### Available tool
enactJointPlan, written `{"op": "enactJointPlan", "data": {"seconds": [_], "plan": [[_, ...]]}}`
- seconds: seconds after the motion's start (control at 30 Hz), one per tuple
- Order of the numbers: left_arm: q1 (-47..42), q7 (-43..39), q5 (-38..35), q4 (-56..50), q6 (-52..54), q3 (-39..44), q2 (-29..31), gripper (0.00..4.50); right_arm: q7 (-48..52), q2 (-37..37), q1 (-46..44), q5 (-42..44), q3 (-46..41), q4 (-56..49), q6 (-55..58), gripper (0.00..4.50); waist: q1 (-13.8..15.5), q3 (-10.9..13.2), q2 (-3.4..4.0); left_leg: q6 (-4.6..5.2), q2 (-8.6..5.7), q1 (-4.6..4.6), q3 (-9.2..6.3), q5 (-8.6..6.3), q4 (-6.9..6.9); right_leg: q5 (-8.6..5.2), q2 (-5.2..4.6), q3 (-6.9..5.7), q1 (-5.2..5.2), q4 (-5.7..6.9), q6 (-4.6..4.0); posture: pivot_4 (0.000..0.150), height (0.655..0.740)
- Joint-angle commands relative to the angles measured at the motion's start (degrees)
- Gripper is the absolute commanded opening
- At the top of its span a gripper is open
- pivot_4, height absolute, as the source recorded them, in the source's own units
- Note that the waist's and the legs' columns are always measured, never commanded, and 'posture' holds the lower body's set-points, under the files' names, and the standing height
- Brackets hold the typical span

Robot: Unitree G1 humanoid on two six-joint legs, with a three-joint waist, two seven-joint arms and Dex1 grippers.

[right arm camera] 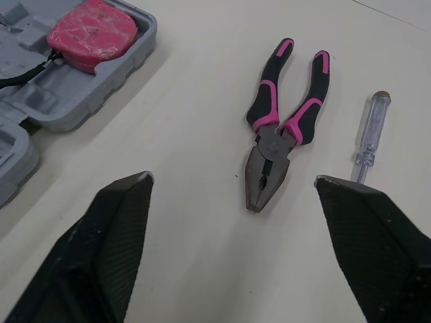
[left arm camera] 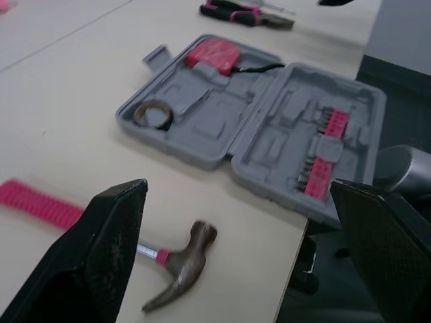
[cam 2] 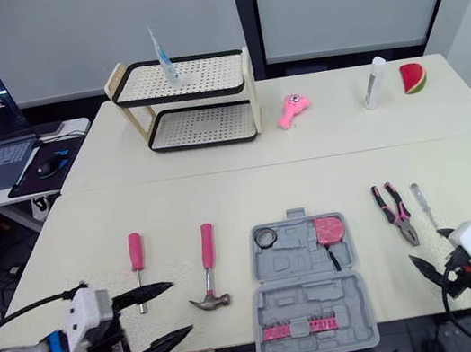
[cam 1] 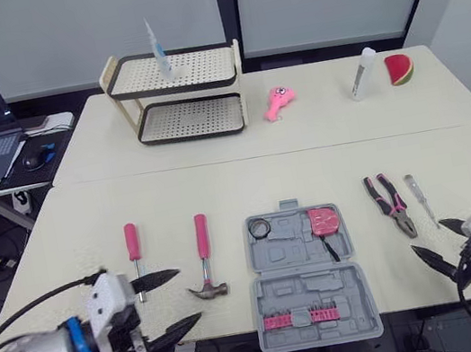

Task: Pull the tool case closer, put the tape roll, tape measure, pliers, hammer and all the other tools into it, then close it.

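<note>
R gripper (cam 1: 429,236) hangs at the table's (cam 1: 219,188) near edge, jaws spread wide, nothing in them. In the R wrist view the pliers (right arm camera: 279,128) lie flat between its fingers, nose toward the gripper, handles splayed away. That looks like your next pick.

Come down over the pivot, not the handles, and close across the narrow part so they don't scissor open. Mind the clear-handled screwdriver (cam 1: 419,197) just beside them on the outer side; keep the outer finger between the two. Pliers are flat on the top, so go low before closing.

L gripper (cam 1: 188,295) is also wide open and empty, near the hammer (cam 1: 205,263), which lies left of the case with its head toward you. The pink screwdriver (cam 1: 133,249) lies further left.

Tool case (cam 1: 306,305) sits open at the near edge, centre, approx. close enough to work. Far half holds the tape roll (cam 1: 257,228) in its left corner and the pink tape measure (cam 1: 323,220) in its right corner. Near half has a row of pink bits (cam 1: 300,316). Other recesses are bare, and I can't tell which one fits the pliers.
</note>
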Motion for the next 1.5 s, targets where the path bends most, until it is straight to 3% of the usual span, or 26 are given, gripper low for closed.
{"op": "enactJointPlan", "data": {"seconds": [0.03,0.27,0.8,0.97,1.1,1.3,1.5], "plan": [[-7.76,-1.48,-4.17,-4.19,5.01,-4.24,2.88,4.5,-3.68,0.93,-3.03,-1.7,2.34,0.59,1.37,3.21,-0.02,0.01,-0.01,0.0,0.02,0.01,-0.01,0.0,0.0,0.0,0.04,0.0,0.0,0.0,0.0,0.15,0.729],[-18.31,-0.86,-6.49,-5.37,10.55,-10.29,3.29,4.5,-10.74,3.23,-10.88,-5.27,7.89,5.01,6.57,3.21,-0.28,0.08,0.09,0.0,0.0,0.11,0.06,0.0,-0.03,0.0,0.15,0.07,0.03,-0.02,0.0,0.15,0.729],[-22.88,1.96,-5.97,-5.75,12.82,-15.12,0.47,4.5,-19.76,9.26,-21.34,-6.45,9.77,17.06,9.09,3.21,-0.22,0.09,0.1,0.0,-0.01,0.11,0.05,0.0,0.0,0.0,0.14,0.07,0.03,0.0,0.0,0.15,0.729],[-23.64,2.66,-5.66,-5.48,13.24,-15.53,0.27,4.5,-20.77,10.84,-22.4,-5.77,9.01,18.36,9.0,2.3,-0.23,0.09,0.09,0.0,-0.01,0.13,0.04,0.01,0.0,0.0,0.14,0.06,0.04,0.02,0.01,0.15,0.729],[-24.46,3.21,-5.57,-5.28,13.66,-15.71,0.11,4.5,-20.81,10.88,-22.58,-5.54,8.97,18.61,9.04,1.84,-0.23,0.09,0.09,0.0,-0.01,0.13,0.05,0.01,0.0,0.0,0.14,0.07,0.04,0.01,0.01,0.15,0.729],[-24.44,3.88,-5.28,-4.5,13.74,-14.68,0.38,4.5,-20.64,10.78,-22.39,-5.3,9.07,18.11,7.79,1.32,-0.23,0.09,0.1,0.0,-0.01,0.13,0.05,0.01,0.0,0.0,0.14,0.07,0.04,0.01,0.01,0.15,0.729],[-22.63,3.62,-4.73,-3.24,12.78,-12.43,1.23,4.5,-19.78,9.59,-22.37,-4.37,8.2,15.96,7.45,1.28,-0.22,0.11,0.12,0.0,-0.01,0.12,0.05,0.01,0.0,0.0,0.14,0.07,0.03,0.01,0.01,0.15,0.729]]}}
